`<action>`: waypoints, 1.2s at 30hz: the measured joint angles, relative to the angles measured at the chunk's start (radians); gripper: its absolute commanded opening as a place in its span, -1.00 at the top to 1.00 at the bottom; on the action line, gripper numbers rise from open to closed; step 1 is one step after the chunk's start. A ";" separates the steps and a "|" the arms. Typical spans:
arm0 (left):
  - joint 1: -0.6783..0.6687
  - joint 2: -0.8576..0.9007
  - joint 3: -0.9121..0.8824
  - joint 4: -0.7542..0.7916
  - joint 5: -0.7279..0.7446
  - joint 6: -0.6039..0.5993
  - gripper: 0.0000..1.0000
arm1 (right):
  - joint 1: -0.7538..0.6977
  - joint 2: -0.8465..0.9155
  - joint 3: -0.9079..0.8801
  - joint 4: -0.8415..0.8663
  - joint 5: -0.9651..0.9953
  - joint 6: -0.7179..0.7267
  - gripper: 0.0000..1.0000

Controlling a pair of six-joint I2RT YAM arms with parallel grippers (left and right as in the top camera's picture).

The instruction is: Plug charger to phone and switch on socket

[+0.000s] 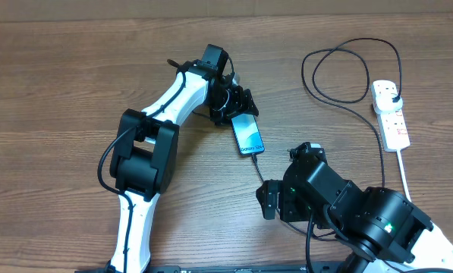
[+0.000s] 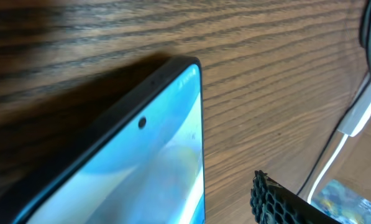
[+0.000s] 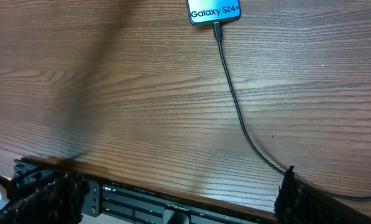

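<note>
Two pincers: we see both spread, the left pincer (image 1: 240,105) over the phone's (image 1: 247,135) far end, the right pincer (image 3: 169,190) empty near the charger (image 3: 234,99).
Charger: tip in phone, plug in socket (image 1: 391,117).
Phone: on the desk (image 1: 59,76), screen lit.

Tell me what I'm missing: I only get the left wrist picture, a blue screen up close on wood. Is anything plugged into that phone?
Observer: Yes. In the right wrist view the charger has its tip in the end of the phone, by the words Galaxy S24+.
Operator: Where does that wire go?
Observer: From overhead it loops across the table to the socket, where its white plug sits in an outlet.
Operator: And the other arm?
Observer: The right gripper is open and empty, short of the phone, with the wire passing beside one finger.
</note>
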 measured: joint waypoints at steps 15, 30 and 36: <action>0.000 -0.007 0.005 -0.019 -0.043 -0.007 -0.57 | 0.000 0.000 0.000 0.006 0.042 0.000 -1.00; 0.010 -0.015 0.011 -0.038 -0.039 -0.012 -1.00 | 0.000 0.000 0.000 0.079 0.052 0.003 -1.00; 0.047 -0.016 0.012 -0.090 -0.029 -0.013 -1.00 | 0.000 0.007 0.000 0.113 0.104 0.007 0.38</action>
